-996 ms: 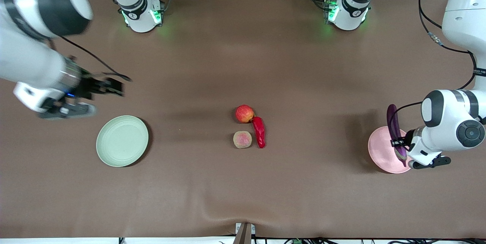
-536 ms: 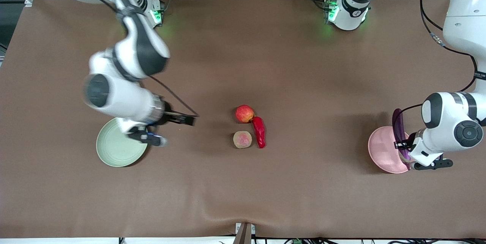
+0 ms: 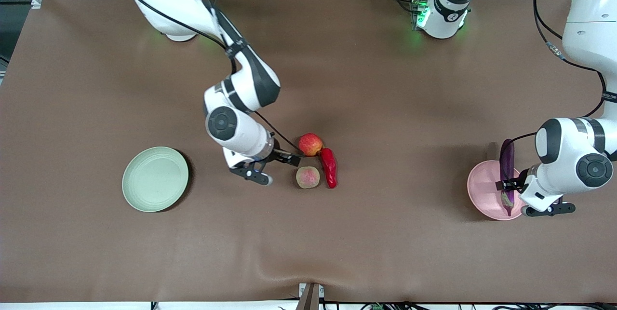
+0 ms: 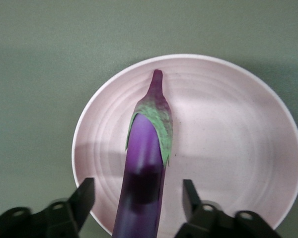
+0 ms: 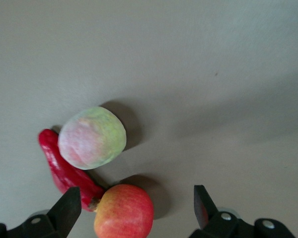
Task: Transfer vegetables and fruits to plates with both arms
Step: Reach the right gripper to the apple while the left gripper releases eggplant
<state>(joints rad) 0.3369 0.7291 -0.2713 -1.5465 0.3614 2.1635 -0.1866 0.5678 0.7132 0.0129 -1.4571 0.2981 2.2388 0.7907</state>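
The brown cloth-covered table (image 3: 366, 83) carries all items. The right white jointed arm (image 3: 193, 16) reaches from its base toward the table's middle; its black two-finger right gripper (image 3: 288, 158) hangs over the cloth just beside the produce group, on the side toward the right arm's end, with fingers (image 5: 67, 210) spread wide and nothing between them. The left white jointed arm (image 3: 585, 49) bends down at the left arm's end of the table; its black two-finger left gripper (image 3: 506, 187) sits over the round shallow pale pink plate (image 3: 482, 189), fingers (image 4: 84, 198) parted and standing clear of the long slim glossy purple eggplant (image 4: 144, 173) on either side, so the grip is released. The eggplant lies on the pink plate, its green-capped stem end over the plate's floor. The round shallow pale green plate (image 3: 155, 179) lies toward the right arm's end, holding nothing. At the table's middle, the round red-yellow apple (image 3: 310, 144) lies farthest from the front camera; the glossy red chili pepper (image 3: 329, 168) touches it; the dull pinkish-tan round peach-like fruit (image 3: 308, 177) lies just beside the chili, nearer to the front camera than the apple.
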